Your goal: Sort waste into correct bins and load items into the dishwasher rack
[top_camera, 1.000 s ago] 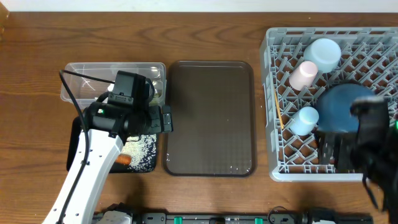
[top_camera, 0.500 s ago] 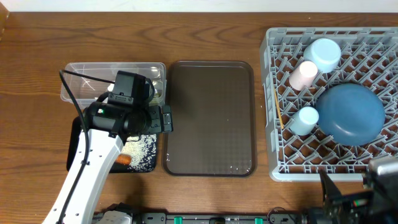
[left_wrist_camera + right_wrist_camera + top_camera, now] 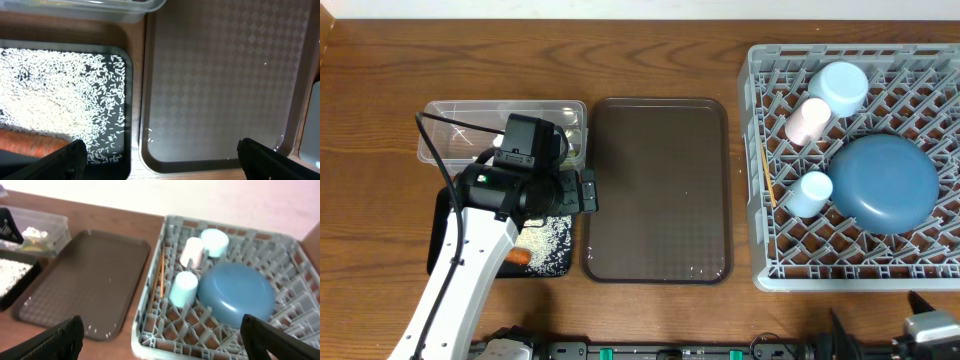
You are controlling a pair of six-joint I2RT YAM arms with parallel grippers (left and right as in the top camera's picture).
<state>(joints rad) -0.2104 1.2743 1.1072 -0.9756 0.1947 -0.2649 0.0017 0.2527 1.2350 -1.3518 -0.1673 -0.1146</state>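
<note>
The grey dishwasher rack (image 3: 760, 180) at the right holds the blue plate (image 3: 885, 185), pink cup (image 3: 807, 120), light-blue cup (image 3: 810, 193), pale-blue bowl (image 3: 840, 85) and chopsticks (image 3: 763, 175). Rice (image 3: 548, 238) and a carrot (image 3: 520, 256) lie in the black tray (image 3: 560, 268). Behind it stands the clear tub (image 3: 450, 130) with a white napkin (image 3: 34, 231) inside. My left gripper (image 3: 160, 160) hangs open and empty over the gap between the black tray and the brown tray. My right gripper (image 3: 160, 340) is open and empty, in front of the rack's near edge.
A dark brown serving tray (image 3: 658, 190) lies between the bins and the rack, with a few stray rice grains (image 3: 148, 132) in its near left corner. The left arm (image 3: 470, 260) crosses the black tray and part of the tub.
The right arm has pulled back from over the rack to the table's front edge, leaving the blue plate uncovered in the rack. The left arm has not moved.
</note>
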